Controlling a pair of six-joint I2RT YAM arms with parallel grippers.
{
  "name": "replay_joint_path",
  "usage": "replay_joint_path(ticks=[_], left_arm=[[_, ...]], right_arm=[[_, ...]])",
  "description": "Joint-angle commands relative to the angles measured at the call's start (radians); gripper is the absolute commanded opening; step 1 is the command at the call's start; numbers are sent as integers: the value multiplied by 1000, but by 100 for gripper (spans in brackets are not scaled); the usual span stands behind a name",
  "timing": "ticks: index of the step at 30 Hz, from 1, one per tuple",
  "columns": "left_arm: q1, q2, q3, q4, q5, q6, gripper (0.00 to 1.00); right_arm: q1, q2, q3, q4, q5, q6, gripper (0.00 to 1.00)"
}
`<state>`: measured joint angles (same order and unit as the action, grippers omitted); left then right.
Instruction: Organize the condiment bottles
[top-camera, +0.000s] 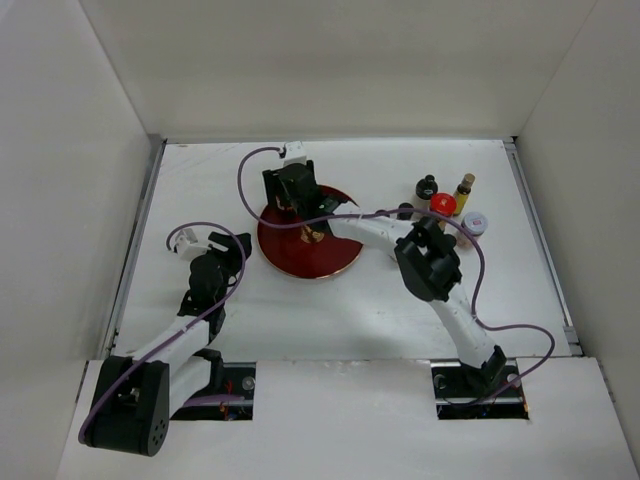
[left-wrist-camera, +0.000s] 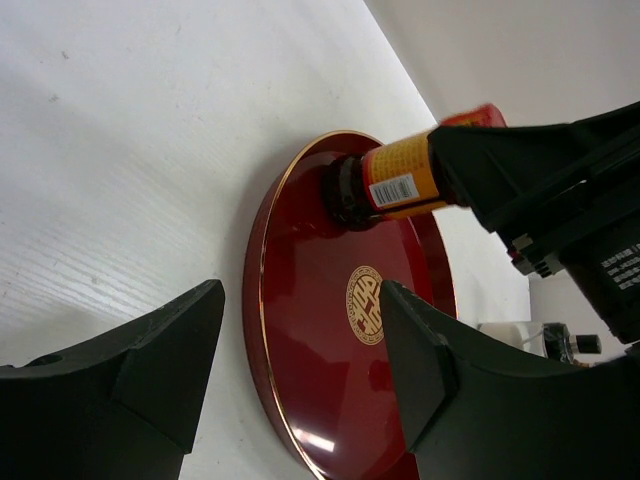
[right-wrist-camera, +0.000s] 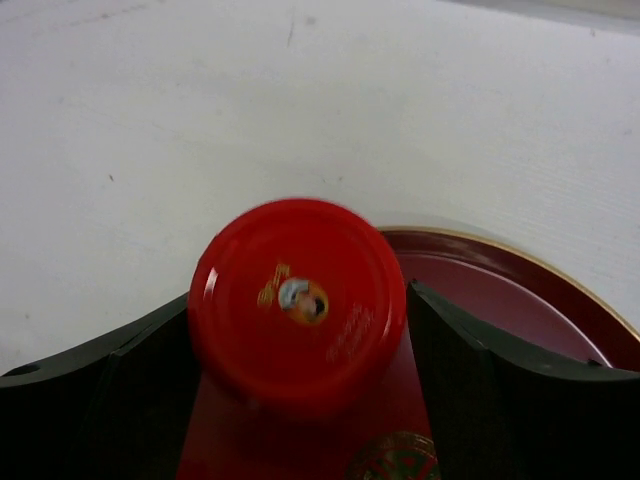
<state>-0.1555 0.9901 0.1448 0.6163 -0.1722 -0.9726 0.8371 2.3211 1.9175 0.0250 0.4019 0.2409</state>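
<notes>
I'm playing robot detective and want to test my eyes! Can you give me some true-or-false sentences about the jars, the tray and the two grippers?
1. The right gripper is open around a jar with a red lid. True.
2. The left gripper is holding a bottle. False: it is open and has nothing between its fingers.
3. The tray is blue. False: it is red with a gold rim.
4. More bottles stand on the table to the right of the tray. True.
</notes>
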Motion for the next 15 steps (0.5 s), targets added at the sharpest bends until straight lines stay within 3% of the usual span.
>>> replay_joint_path(ticks=[1, 7, 11, 13, 15], left_arm=[[0, -10, -8, 42, -1, -5, 62], [3, -13, -7, 40, 0, -5, 62], [11, -21, -10, 37, 8, -8, 62], [9, -33, -13, 37, -1, -3, 62], [9, -28, -13, 37, 0, -5, 62]], right_arm=[[24, -72, 5, 116, 26, 12, 87], [24, -208, -89, 156, 9, 28, 91], [15, -389, -250, 226, 9, 26, 86], [-2, -492, -363, 256, 18, 23, 77], [-39, -595, -481, 257, 25, 32, 59]])
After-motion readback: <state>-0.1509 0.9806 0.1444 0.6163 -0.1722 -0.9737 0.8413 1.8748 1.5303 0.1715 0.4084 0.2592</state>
